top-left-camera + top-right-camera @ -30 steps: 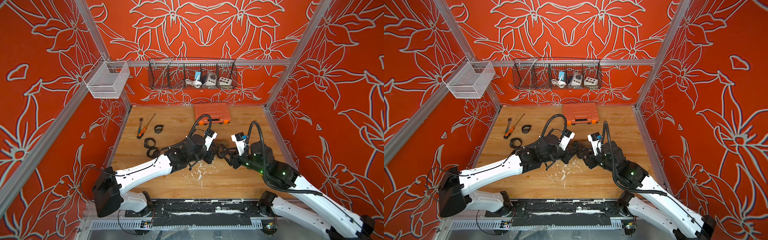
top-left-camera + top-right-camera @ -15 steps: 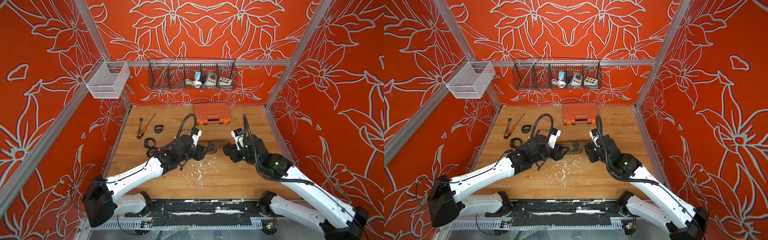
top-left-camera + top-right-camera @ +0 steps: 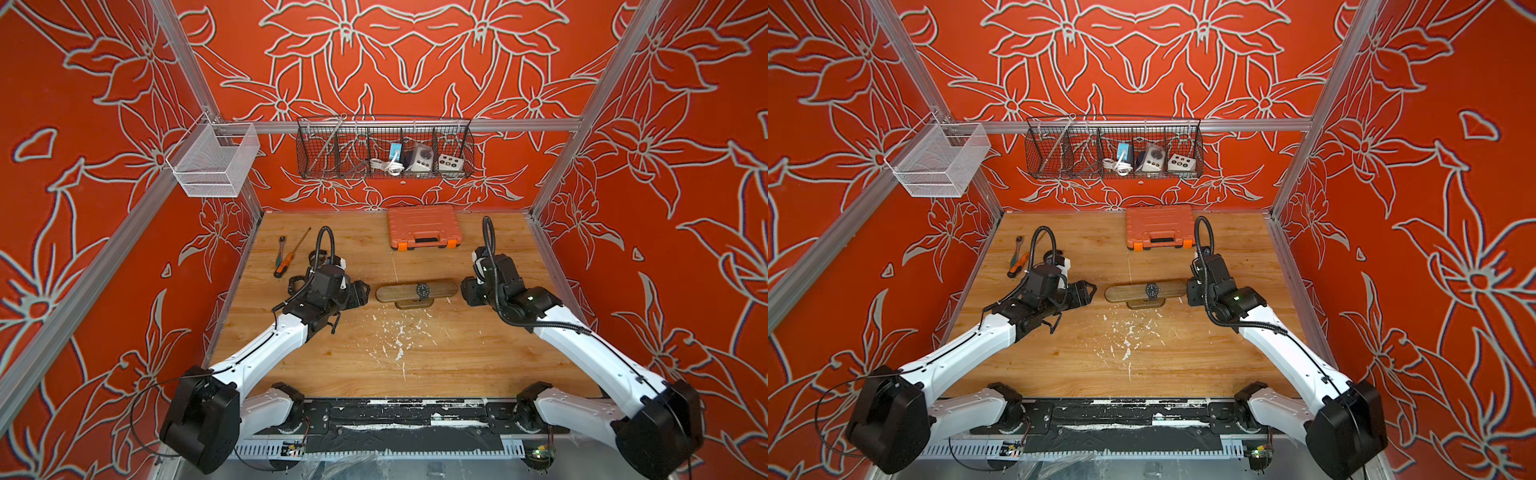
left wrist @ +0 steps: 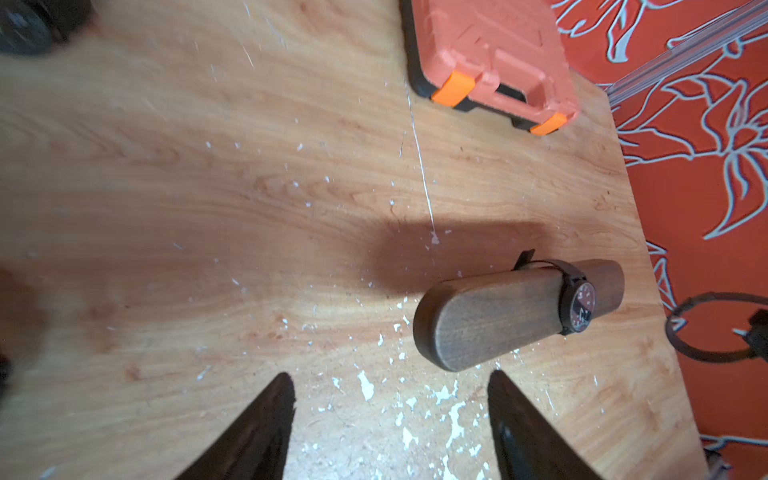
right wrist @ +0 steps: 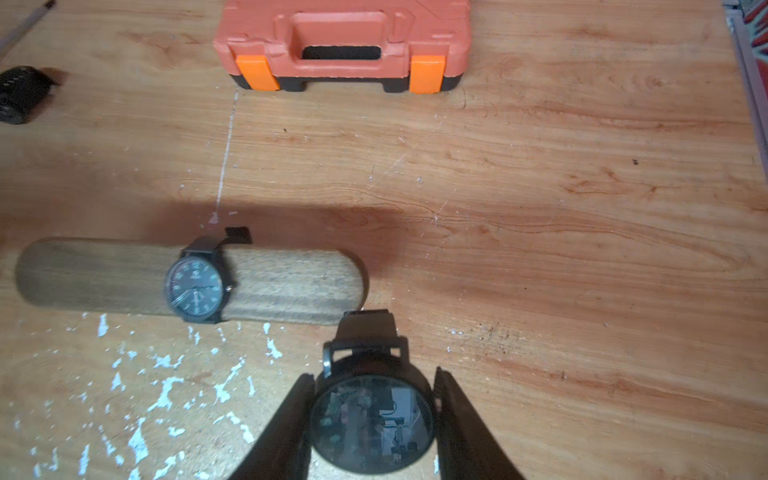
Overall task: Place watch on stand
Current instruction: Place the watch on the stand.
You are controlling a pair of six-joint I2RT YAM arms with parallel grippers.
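Watch (image 5: 197,286) strapped around stand (image 5: 291,286) on bench (image 3: 415,353) — left tool (image 4: 390,419) spread wide, empty; right tool (image 5: 372,419) clamped on second watch (image 5: 370,424), just beside stand's end.

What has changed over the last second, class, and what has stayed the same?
Both arms drew apart from the stand. The left gripper opened; a watch stays strapped on the bar. The right gripper keeps its second watch. The orange case is unmoved.

2 high top views overlook everything; both wrist cameras closely share the stand (image 4: 515,316).
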